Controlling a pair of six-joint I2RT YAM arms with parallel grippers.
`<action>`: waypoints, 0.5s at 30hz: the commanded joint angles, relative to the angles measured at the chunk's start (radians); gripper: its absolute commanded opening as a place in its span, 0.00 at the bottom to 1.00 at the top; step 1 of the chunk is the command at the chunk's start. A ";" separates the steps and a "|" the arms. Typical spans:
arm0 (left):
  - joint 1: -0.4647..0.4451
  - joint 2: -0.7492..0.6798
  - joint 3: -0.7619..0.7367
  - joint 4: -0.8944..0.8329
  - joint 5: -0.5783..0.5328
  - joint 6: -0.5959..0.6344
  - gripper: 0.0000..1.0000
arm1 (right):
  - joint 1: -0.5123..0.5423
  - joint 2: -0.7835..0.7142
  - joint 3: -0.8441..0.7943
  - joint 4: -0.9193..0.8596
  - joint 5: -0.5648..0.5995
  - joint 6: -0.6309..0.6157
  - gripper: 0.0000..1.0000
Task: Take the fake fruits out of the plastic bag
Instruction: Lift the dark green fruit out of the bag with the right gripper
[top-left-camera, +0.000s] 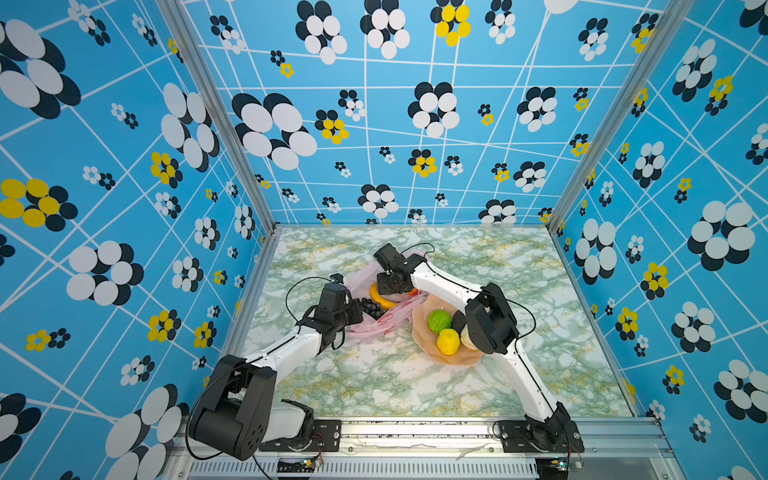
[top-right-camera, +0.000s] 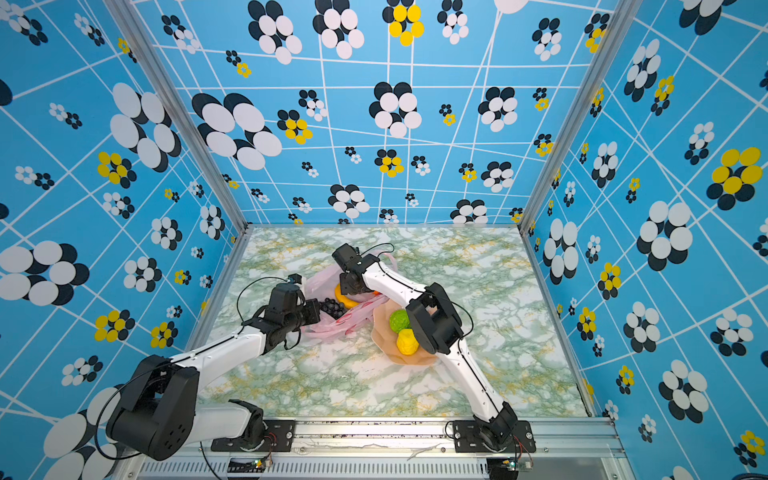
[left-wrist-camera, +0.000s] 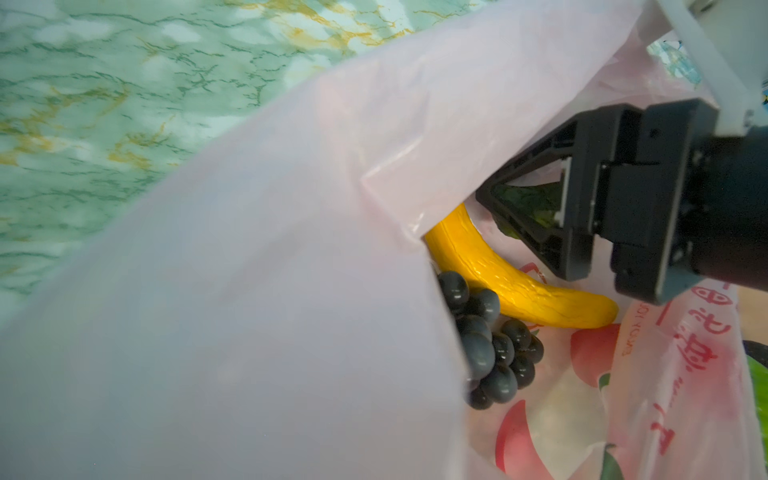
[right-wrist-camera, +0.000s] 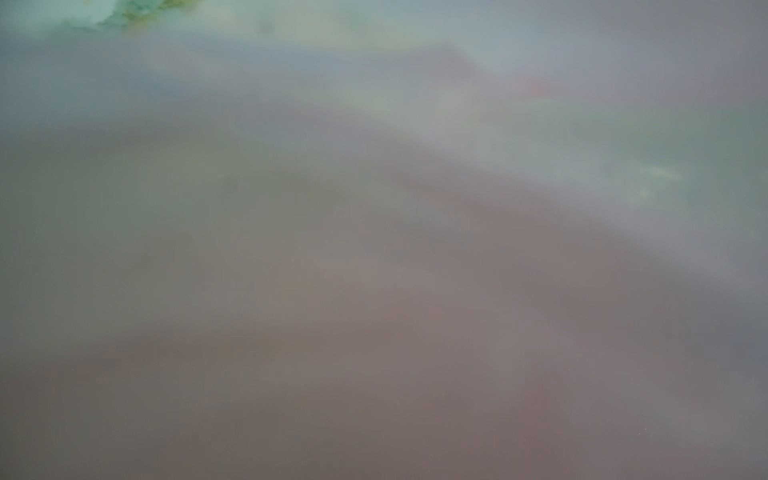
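Left arm: left gripper (top-left-camera: 356, 312) is closed tight at the near-left rim of the bag (top-left-camera: 365, 328). The pink film rises right across its wrist camera, so it has the bag by the edge and holds the mouth up.
Right arm: right gripper (left-wrist-camera: 494, 203) reaches across the middle and in through that mouth, nose down inside the bag. One black finger shows side-on.
Right grip: tough call. A green piece (left-wrist-camera: 528, 203) shows through the finger's open frame, but I cannot tell whether the jaws are clamped on it or only stand around it.
In the bag, yellow: banana (left-wrist-camera: 498, 274) lies curved on the printed lower layer, just beside that finger.
In the bag, black: grapes (left-wrist-camera: 486, 345) sit against the banana's side, half tucked under the lifted film.
Bag spot: crumpled on the table (top-left-camera: 374, 386) mid-scene, between the two arms. It has red print on the bottom layer, and its right edge is up against the dish (top-left-camera: 453, 358).
On the dish: four are out. There's a green fruit (top-left-camera: 439, 321), a yellow fruit (top-left-camera: 448, 341) just in front of it, a dark fruit (top-left-camera: 458, 321), and a beige fruit (top-left-camera: 467, 338) partly behind the right arm's elbow.
Right wrist view: nothing but blurred pink-grey film, with a sliver of table in one corner.
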 joint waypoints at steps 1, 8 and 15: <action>0.008 -0.006 0.007 -0.019 -0.026 0.024 0.00 | -0.006 -0.086 -0.047 0.029 -0.036 -0.005 0.68; 0.009 -0.008 0.005 -0.020 -0.027 0.026 0.00 | -0.010 -0.120 -0.095 0.056 -0.106 0.026 0.70; 0.008 -0.002 0.008 -0.021 -0.030 0.025 0.00 | -0.007 -0.196 -0.147 0.062 -0.117 0.024 0.66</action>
